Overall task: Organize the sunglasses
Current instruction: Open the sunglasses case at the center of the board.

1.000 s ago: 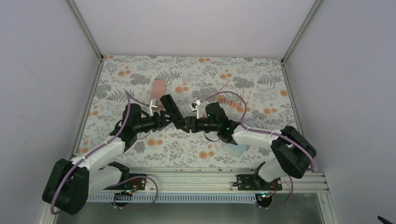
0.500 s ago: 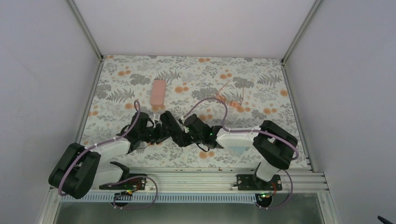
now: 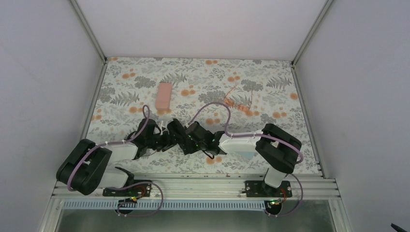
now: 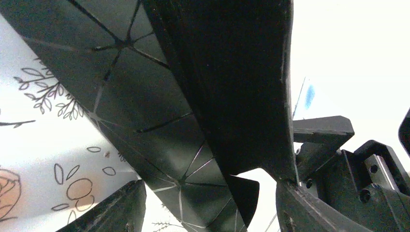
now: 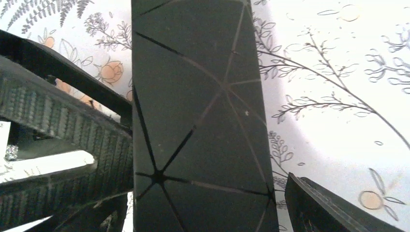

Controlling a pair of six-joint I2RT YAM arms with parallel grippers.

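A black oblong case with thin geometric lines (image 3: 176, 134) is held tilted between both grippers, low over the table's near middle. My left gripper (image 3: 168, 140) has its jaws wide around the case (image 4: 159, 145), with a gap between it and the right-hand fingertip. My right gripper (image 3: 186, 142) grips the case (image 5: 203, 121) across its width. The pale orange-pink sunglasses (image 3: 239, 103) lie on the table at the back right, apart from both grippers. The dark brown sunglasses are hidden or out of view.
A pink case (image 3: 164, 95) lies on the floral tablecloth (image 3: 270, 82) behind the left gripper. A light-blue cloth (image 3: 244, 154) lies under the right forearm. White walls close off the left, back and right sides.
Both arms have drawn back toward the near edge and lower, carrying the black case with them. This uncovered the pink case. The orange-pink sunglasses have not moved.
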